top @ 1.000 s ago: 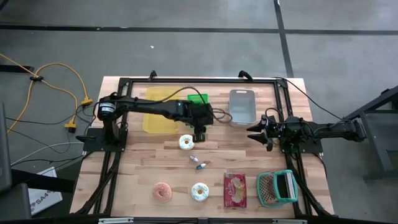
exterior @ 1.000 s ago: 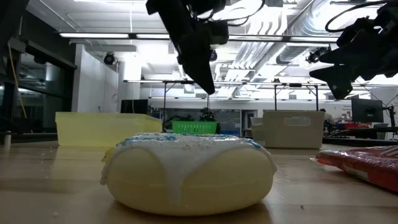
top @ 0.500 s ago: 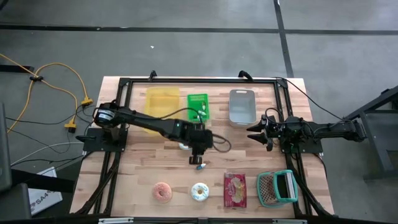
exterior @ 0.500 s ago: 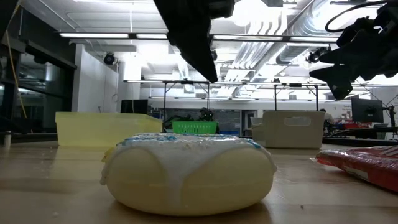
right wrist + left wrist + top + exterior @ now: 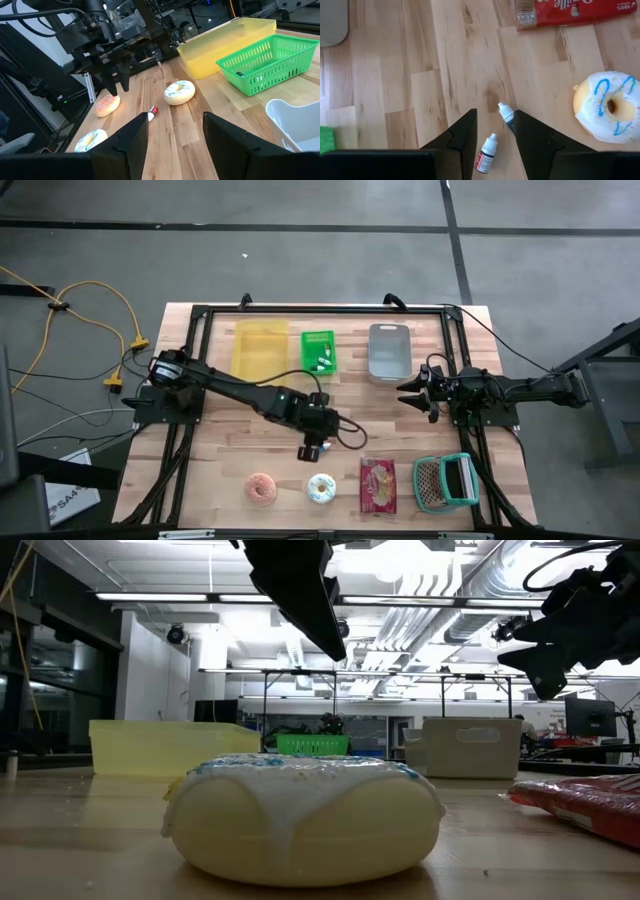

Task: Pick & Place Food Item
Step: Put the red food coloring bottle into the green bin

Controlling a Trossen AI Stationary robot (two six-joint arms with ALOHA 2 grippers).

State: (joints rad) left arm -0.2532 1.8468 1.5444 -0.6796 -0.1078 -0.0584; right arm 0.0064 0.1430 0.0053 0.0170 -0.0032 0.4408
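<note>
The left hand (image 5: 308,450) hangs over the middle of the table (image 5: 220,435), fingers parted and nothing between them, and the wrist view looks straight down past them at two small dropper bottles lying on the wood. The one with the red label (image 5: 485,152) sits in the gap between the fingers, its white cap pointing away from the wrist and its body running roughly along the fingers' own line; the other, the dark bottle (image 5: 506,114), lies just beside the inner edge of one finger, tilted a little across. So the target is already under the hand, if a bottle is what it wants, and I can't tell from here which of the pair. The food proper lies farther out: a white-iced doughnut with blue squiggles (image 5: 321,488) just beyond the hand toward the near edge, a pink doughnut (image 5: 262,487) beside it, and a red snack packet (image 5: 378,484) on the other side. Another white doughnut (image 5: 180,92) shows only from the right wrist, close to the bottles. The right hand (image 5: 408,392) waits well apart at its own side, jaws open, holding nothing. The left arm is plainly the nearer one; my read is a straight drop, with the labelled bottle's long axis lying between the fingers, not across them.
</note>
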